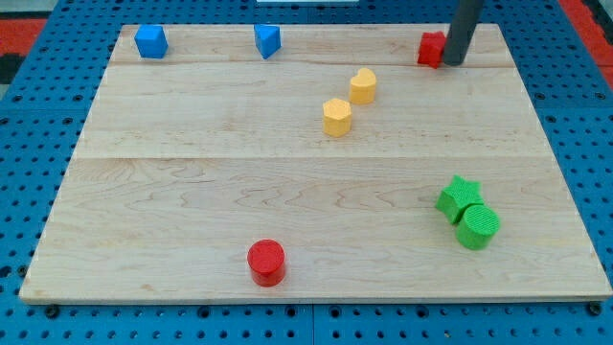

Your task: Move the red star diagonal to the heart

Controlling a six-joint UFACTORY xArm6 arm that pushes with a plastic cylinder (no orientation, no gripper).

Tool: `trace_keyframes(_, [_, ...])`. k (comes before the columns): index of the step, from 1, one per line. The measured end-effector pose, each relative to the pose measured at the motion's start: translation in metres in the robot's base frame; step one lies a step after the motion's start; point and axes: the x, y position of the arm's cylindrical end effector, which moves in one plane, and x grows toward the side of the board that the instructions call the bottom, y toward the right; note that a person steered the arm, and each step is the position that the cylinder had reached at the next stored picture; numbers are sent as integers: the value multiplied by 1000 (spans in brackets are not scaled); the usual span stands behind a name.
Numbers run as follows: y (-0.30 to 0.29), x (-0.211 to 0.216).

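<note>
The red star point(431, 49) lies near the board's top right edge, partly hidden behind my rod. My tip point(451, 62) touches the star's right side. The yellow heart point(362, 85) lies below and to the left of the star, in the upper middle of the board. A yellow hexagon block point(336, 117) sits just below-left of the heart, close to it.
A blue block point(151, 41) and a blue triangular block point(267, 40) lie along the top edge at left. A red cylinder point(266, 262) is near the bottom edge. A green star point(459, 196) and green cylinder point(477, 227) touch at lower right. The wooden board point(192, 172) rests on a blue pegboard.
</note>
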Motion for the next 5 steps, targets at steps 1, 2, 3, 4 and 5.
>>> trace_keyframes(1, [0,-14])
trace_keyframes(2, [0,-23])
trace_keyframes(3, [16,-30])
trace_keyframes(4, [28,-30])
trace_keyframes(5, [28,-31])
